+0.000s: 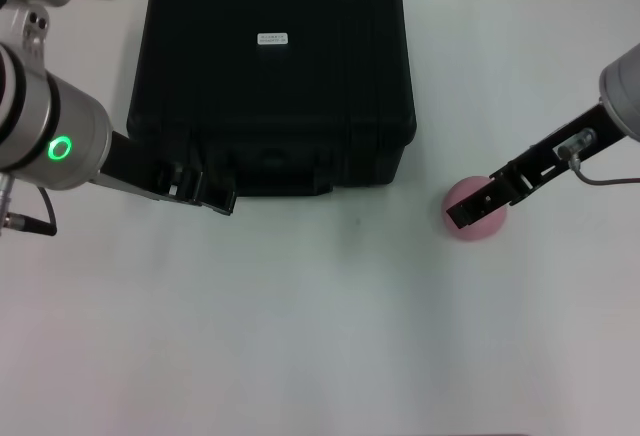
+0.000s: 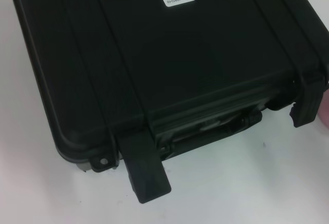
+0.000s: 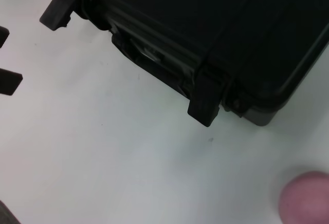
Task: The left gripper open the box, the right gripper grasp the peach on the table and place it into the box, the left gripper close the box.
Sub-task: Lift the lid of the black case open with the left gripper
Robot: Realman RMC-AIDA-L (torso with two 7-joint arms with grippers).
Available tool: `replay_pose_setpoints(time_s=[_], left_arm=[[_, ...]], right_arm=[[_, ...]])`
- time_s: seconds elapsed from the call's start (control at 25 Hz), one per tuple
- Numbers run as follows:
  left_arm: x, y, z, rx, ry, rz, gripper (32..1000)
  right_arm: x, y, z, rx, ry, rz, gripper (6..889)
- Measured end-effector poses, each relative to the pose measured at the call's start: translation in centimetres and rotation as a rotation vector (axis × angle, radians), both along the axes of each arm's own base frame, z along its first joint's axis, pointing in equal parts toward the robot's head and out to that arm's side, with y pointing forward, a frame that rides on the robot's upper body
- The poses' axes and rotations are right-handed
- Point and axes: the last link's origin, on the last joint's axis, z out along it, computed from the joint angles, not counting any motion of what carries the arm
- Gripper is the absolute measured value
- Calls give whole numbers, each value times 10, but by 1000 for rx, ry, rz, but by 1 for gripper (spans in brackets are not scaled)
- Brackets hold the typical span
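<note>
Black hard case (image 1: 272,86) sits lid down at the back of the white worktop (image 1: 300,336), both front latches flipped out loose. Left gripper (image 1: 205,192) is at the case's front left corner; jaws' gap, cannot tell. Right gripper (image 1: 470,206) is over the peach (image 1: 478,218), right of the case; contact unclear. Peach looks light, soft, bruisable: pinch gently across its middle. Lid is stiff: lift at the front edge.

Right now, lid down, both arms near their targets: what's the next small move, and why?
Probably the left tool lifting the lid's front edge. The box is shut with both latches flipped out, and that tool sits at its front left corner. The peach is on the table under the right tool; with the lid down it has nowhere to go.
</note>
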Motion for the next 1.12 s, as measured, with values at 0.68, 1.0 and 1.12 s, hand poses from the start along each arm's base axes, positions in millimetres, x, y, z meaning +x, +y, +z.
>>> replay_pose_setpoints(time_s=[0.68, 1.0, 1.12], left_arm=[[-3, 8, 0, 11, -4, 12, 830], [-8, 28, 7, 67, 14, 33, 829], [-11, 34, 10, 91, 22, 51, 829]], right_arm=[[0, 0, -3, -11, -5, -1, 829], [2, 0, -4, -14, -6, -10, 827], [2, 1, -3, -13, -7, -9, 826]])
